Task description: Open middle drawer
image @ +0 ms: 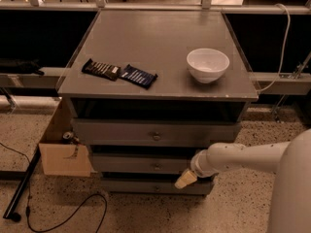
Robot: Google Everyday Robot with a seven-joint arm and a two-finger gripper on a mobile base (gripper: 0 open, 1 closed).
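Note:
The grey cabinet [160, 52] has three flat-fronted drawers stacked under its top. The middle drawer [126, 164] is shut, and its small round knob [156, 166] shows at its centre. My gripper [184, 179], cream-tipped on a white arm [238, 157], reaches in from the right. It hangs just below and to the right of that knob, in front of the seam between the middle drawer and the bottom drawer [141, 186]. The gripper does not touch the knob. The top drawer [116, 132] is shut too.
A white bowl [208, 64] and two dark snack bars [119, 72] lie on the cabinet top. An open cardboard box [63, 152] stands against the cabinet's left side. A black cable [68, 215] and a black pole [22, 186] lie on the speckled floor at left.

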